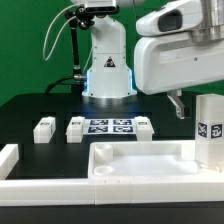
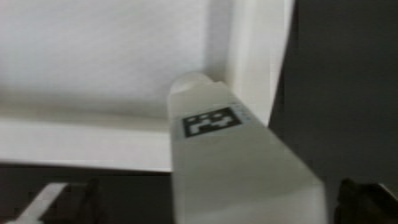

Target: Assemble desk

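The white desk top (image 1: 140, 148), a wide tray with a raised rim, lies at the front of the table. One white leg (image 1: 208, 130) with a black-and-white tag stands upright at the tray's corner on the exterior view's right. My gripper (image 1: 190, 105) hangs over that leg. In the wrist view the leg (image 2: 222, 140) rises between the two fingers, with a corner of the desk top (image 2: 107, 70) beyond it. My gripper (image 2: 205, 208) is open, with a dark gap beside the leg. Three more legs (image 1: 44, 128) (image 1: 76, 128) (image 1: 145, 126) lie on the black table.
The marker board (image 1: 110, 127) lies flat between the loose legs, in front of the robot base (image 1: 108, 70). White border rails (image 1: 8, 165) run along the front and the exterior view's left.
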Controlling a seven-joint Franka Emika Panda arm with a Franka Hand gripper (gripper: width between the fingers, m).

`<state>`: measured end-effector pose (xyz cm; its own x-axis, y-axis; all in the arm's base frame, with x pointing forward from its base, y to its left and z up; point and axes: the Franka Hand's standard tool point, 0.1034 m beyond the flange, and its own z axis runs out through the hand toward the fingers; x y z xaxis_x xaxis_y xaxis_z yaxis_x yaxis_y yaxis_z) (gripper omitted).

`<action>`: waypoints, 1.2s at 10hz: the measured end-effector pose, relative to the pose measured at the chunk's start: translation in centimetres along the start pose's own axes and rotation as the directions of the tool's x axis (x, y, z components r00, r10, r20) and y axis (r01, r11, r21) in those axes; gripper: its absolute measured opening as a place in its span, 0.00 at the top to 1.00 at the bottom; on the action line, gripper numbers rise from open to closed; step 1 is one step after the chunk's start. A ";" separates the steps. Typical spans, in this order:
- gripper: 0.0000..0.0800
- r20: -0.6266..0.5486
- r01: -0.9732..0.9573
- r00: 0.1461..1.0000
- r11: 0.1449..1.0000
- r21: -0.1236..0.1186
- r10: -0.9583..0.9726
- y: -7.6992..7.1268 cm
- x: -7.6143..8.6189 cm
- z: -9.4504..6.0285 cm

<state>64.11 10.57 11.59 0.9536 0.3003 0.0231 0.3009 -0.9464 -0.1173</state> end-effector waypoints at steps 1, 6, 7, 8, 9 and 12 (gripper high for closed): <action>0.22 -0.004 -0.050 0.999 0.999 0.003 0.050 0.0 0.0 0.0; 0.64 -0.002 -0.345 0.939 0.939 0.005 0.345 0.0 0.0 0.0; 0.64 -0.002 -0.397 0.918 0.918 0.005 0.397 0.0 0.0 0.0; 0.64 -0.011 -0.515 0.857 0.857 0.007 0.515 -0.1 0.1 0.0; 0.64 -0.024 -0.664 0.747 0.747 0.009 0.664 -0.2 0.1 0.0; 0.64 -0.021 -0.964 0.260 0.261 0.061 0.965 0.2 0.1 0.2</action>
<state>64.29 10.40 11.36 0.5385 -0.8381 -0.0868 -0.8412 -0.5287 -0.1134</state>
